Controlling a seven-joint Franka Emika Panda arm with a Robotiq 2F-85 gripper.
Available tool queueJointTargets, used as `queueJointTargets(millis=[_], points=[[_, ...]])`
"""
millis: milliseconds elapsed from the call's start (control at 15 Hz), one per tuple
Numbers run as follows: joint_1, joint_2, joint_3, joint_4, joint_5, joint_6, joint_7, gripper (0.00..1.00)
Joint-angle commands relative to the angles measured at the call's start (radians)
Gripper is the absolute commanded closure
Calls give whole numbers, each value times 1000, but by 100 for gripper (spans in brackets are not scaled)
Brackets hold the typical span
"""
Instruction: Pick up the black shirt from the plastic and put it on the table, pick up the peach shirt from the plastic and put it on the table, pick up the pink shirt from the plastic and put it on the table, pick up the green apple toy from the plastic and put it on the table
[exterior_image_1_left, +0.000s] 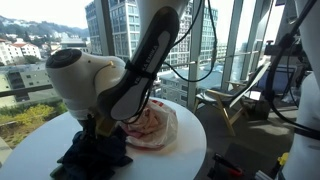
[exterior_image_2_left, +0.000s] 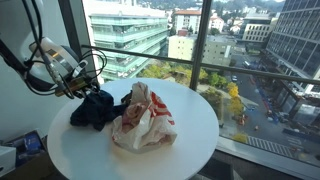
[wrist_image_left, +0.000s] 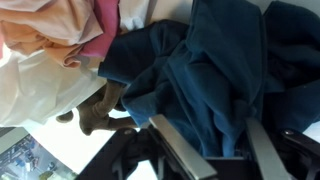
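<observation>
1. Table (exterior_image_2_left: 190, 140): round, white top, standing close to a tall window (exterior_image_2_left: 230, 40) with city buildings beyond. It shows in both exterior views.
2. Plastic bag (exterior_image_2_left: 145, 120): white with red print, crumpled, lying about the middle of the table. In an exterior view (exterior_image_1_left: 150, 128) pinkish cloth shows through it. In the wrist view its pale film (wrist_image_left: 25, 90) fills the left side.
3. Black shirt (exterior_image_2_left: 95, 110): a dark, rumpled heap on the table top, left of the bag and touching its edge. In an exterior view (exterior_image_1_left: 95, 155) it sits at the near left, under the arm. In the wrist view (wrist_image_left: 210, 70) it looks dark blue and covers the centre and right.
4. Peach shirt (wrist_image_left: 45, 30): bunched at the far left of the wrist view, against the plastic.
5. Pink shirt (wrist_image_left: 105, 30): a fold just right of the peach shirt, bordering the black shirt.
6. Arm (exterior_image_1_left: 90, 80): white with black joints, reaching down over the left part of the table.
7. Tool (exterior_image_2_left: 88, 88): directly over the black shirt, close to or touching it. In the wrist view (wrist_image_left: 205, 128) its two fingers (wrist_image_left: 172, 148) stand wide apart at the near edge, with dark cloth showing between them and not pinched.
</observation>
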Motion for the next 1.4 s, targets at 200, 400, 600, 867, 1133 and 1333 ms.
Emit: queueJointTargets(millis=[200, 400, 600, 867, 1133, 1333], points=[[-58, -216, -147, -178, 246, 72, -63, 0], [-77, -225, -209, -192, 259, 80, -60, 0], [-89, -239, -242, -213, 268, 72, -63, 0], [-85, -280, -240, -310, 295, 72, -94, 0], [-92, -232, -245, -307, 247, 118, -44, 0], [-93, -198, -261, -262, 206, 103, 4, 0]])
